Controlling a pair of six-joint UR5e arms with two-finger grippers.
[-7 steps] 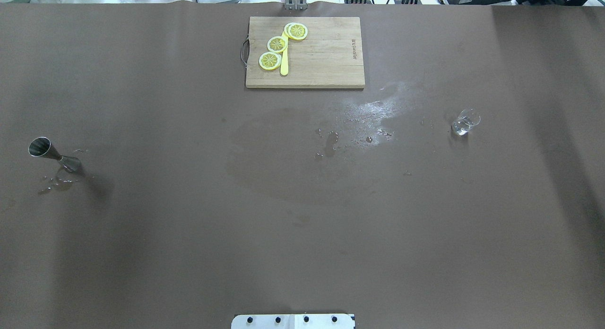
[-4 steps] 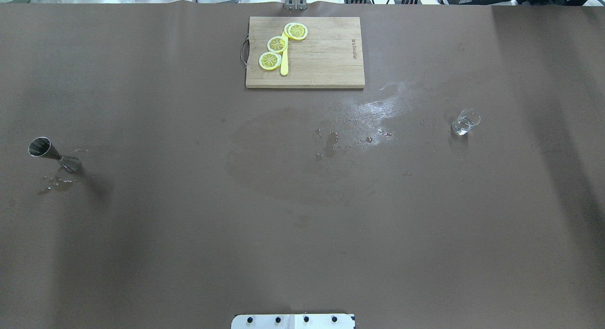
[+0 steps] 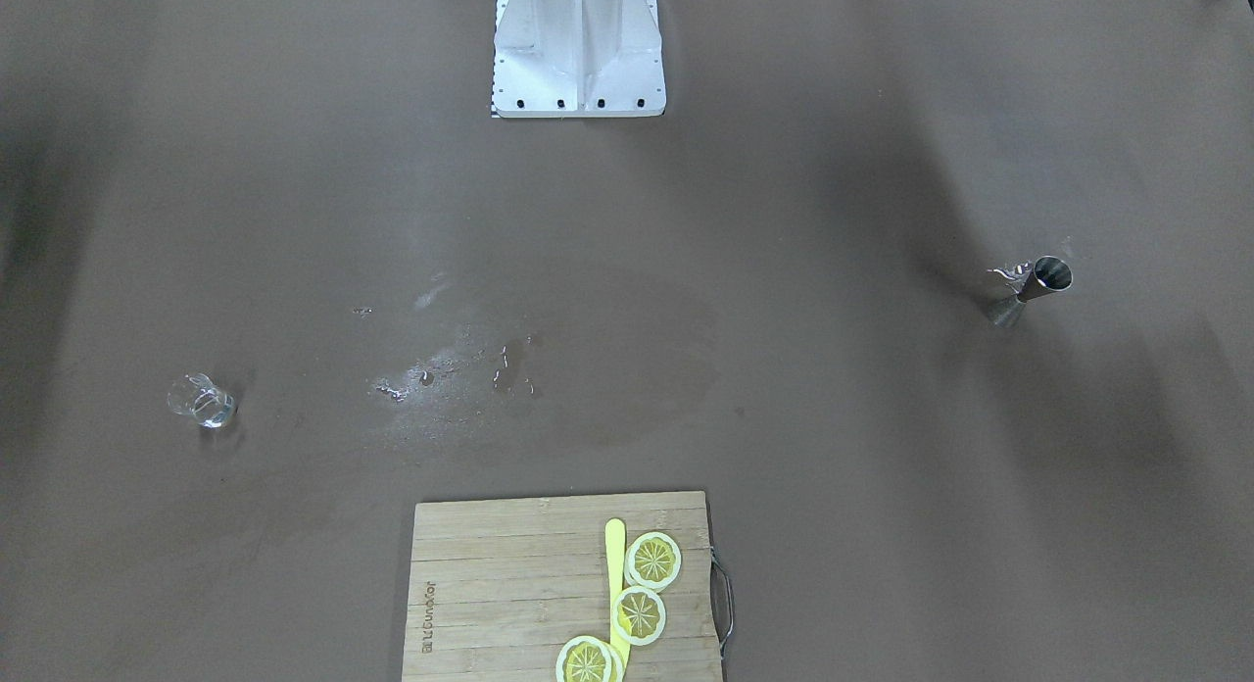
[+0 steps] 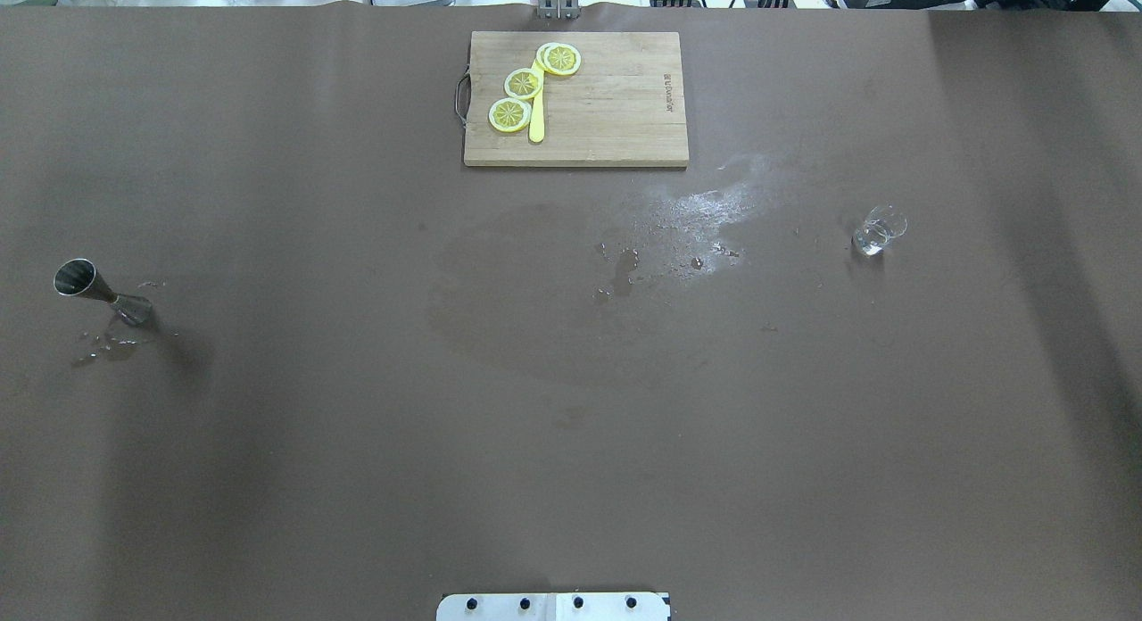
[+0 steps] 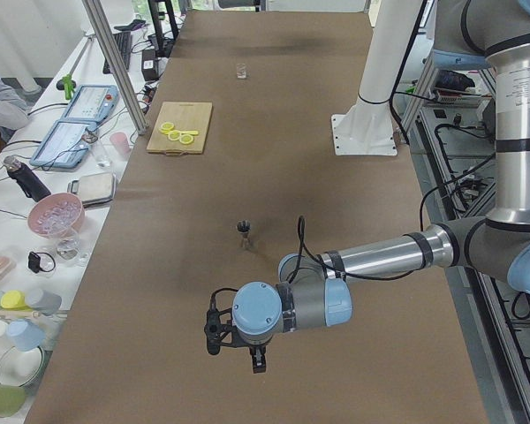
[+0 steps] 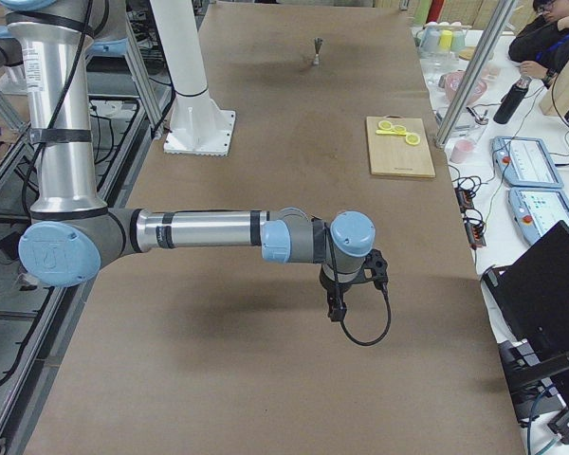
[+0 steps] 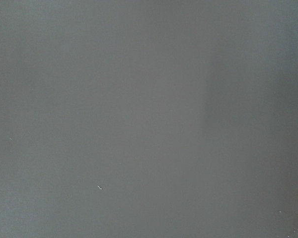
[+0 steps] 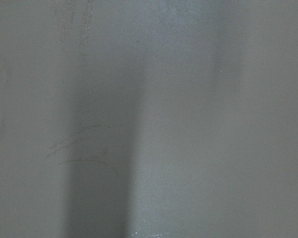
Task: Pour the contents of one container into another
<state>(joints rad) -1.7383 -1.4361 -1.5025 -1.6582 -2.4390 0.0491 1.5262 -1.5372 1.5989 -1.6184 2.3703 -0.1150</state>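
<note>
The clear glass beaker [image 4: 879,229] stands upright on the right half of the brown table, also seen in the front-facing view [image 3: 203,403] and far off in the left view [image 5: 241,71]. The steel jigger [image 4: 98,293] stands upright near the left edge [image 3: 1029,290] [image 5: 244,234] [image 6: 317,49]. My left gripper [image 5: 258,359] hangs high over bare table, well short of the jigger. My right gripper [image 6: 335,309] hangs over bare table at the opposite end. Both show only in the side views, so I cannot tell whether they are open or shut. Both wrist views show only table.
A wooden cutting board [image 4: 616,103] with lemon slices [image 4: 524,84] and a yellow knife lies at the far middle. Spilled water [image 4: 687,219] glistens between board and beaker, and small drops lie by the jigger. The robot's white base [image 3: 578,50] stands at the near edge.
</note>
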